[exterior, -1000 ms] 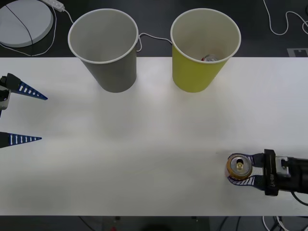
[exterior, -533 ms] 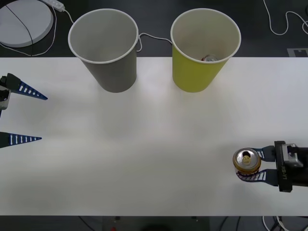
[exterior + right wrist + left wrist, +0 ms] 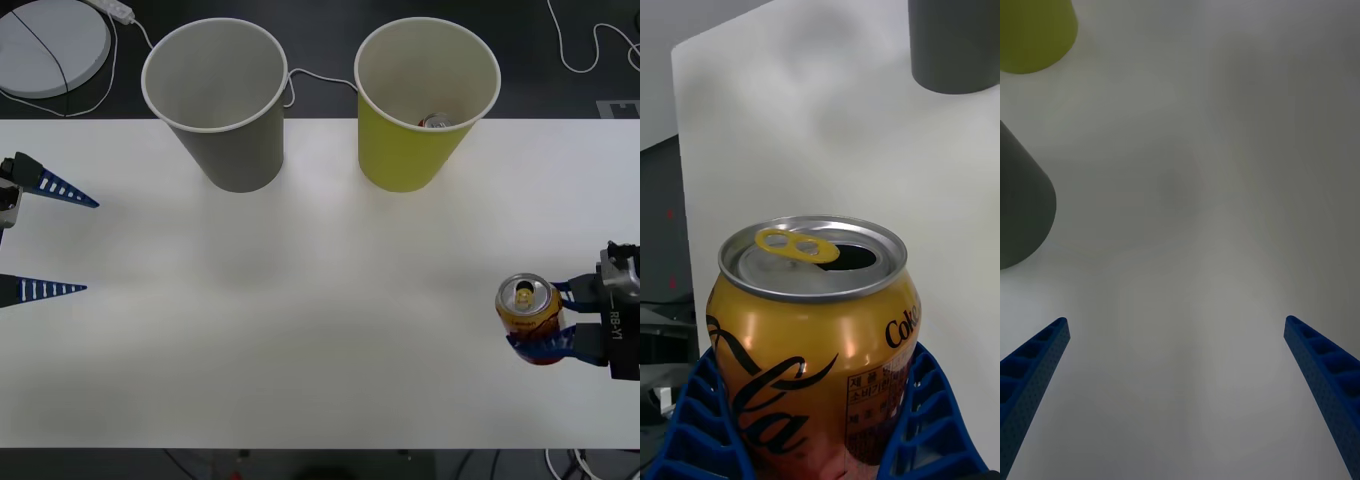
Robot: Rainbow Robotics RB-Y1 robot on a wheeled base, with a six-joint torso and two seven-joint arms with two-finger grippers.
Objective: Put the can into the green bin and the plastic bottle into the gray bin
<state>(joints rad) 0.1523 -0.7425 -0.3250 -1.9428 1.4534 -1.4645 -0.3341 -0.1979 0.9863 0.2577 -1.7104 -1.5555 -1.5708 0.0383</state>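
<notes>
Right pincer [image 3: 548, 322] clamped on upright can [image 3: 529, 305] at table's [image 3: 320, 330] right edge, left pincer [image 3: 70, 245] spread wide, parked left.

The can [image 3: 816, 345] carries a black script brand logo on its orange side; the readable part is "Coke", cut at the edge. Under it is a small panel of Korean print, too small to read. The right tool [image 3: 545, 322] body has "RB-Y1" in white letters.

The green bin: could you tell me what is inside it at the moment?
Inside the green bin, a silver-topped can peeks above the near rim, resting against the inner wall. Its body and the bin's bottom are hidden by the near wall.
</notes>
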